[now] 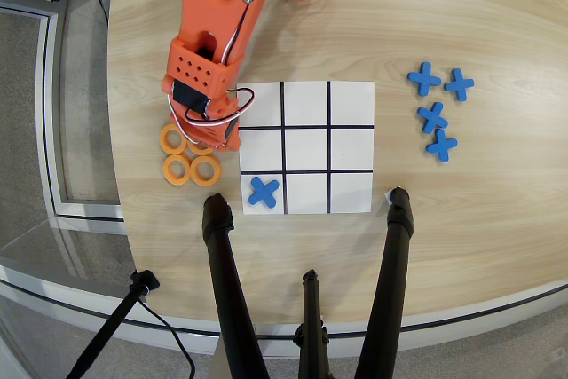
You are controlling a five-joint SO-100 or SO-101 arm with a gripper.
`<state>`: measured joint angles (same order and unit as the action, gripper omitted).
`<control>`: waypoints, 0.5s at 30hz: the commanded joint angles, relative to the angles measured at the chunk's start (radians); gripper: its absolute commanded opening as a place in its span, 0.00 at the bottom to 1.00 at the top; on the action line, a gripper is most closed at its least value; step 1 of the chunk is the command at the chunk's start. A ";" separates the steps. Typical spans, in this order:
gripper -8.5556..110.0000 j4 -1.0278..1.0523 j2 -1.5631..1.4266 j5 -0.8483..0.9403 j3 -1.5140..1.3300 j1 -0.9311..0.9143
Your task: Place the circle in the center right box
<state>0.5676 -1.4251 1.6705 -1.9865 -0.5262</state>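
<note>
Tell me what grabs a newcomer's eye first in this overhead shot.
The orange arm reaches down from the top, its end over the orange rings left of the white grid sheet. One blue cross sits in the grid's bottom-left box, and four more crosses cluster to the right.

In the overhead view the grid sheet (306, 147) lies mid-table (497, 237); one cross (264, 191) sits in its seven o'clock box. Four rings (188, 158) cluster at nine o'clock beside the sheet; four crosses (437, 111) lie at three o'clock, well apart.
</note>
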 commanded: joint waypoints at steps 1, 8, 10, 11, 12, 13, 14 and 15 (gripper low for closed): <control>0.26 -0.011 0.005 -0.002 0.037 -0.011; 0.25 -0.020 0.020 -0.003 0.038 -0.012; 0.25 -0.023 0.025 -0.005 0.034 -0.014; 0.24 -0.028 0.028 -0.006 0.029 -0.014; 0.22 -0.031 0.029 -0.006 0.020 -0.017; 0.21 -0.034 0.029 -0.008 0.012 -0.018; 0.21 -0.035 0.031 -0.008 0.003 -0.018; 0.21 -0.035 0.031 -0.009 -0.005 -0.020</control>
<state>0.5323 -1.3959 1.6644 -1.9788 -0.5323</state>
